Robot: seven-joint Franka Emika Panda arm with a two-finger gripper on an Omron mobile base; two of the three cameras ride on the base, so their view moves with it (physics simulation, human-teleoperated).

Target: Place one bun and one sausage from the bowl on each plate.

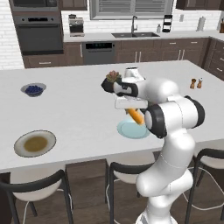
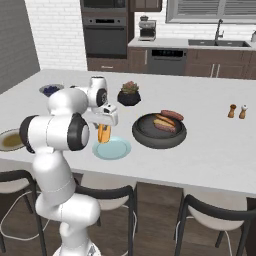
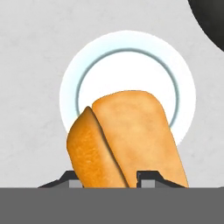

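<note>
My gripper (image 2: 104, 131) is shut on an orange-tan bun (image 3: 127, 135), which hangs on end just above the small light blue plate (image 3: 127, 61). From the left base, the bun (image 1: 136, 116) sits over the far part of that plate (image 1: 129, 131). The dark bowl (image 2: 145, 136) stands right of the light blue plate (image 2: 117, 150) and holds another bun (image 2: 161, 120) and two sausages (image 2: 172, 115). The bowl's rim (image 3: 210, 17) cuts the hand view's top right corner. The larger plate (image 1: 35, 143) with a brownish centre lies bare far to the left.
A black plant pot (image 2: 129, 95) stands behind the light blue plate. A small bowl of blue berries (image 1: 33, 89) sits at the back left, and two shakers (image 2: 237, 111) at the far right. Stools line the counter's near edge.
</note>
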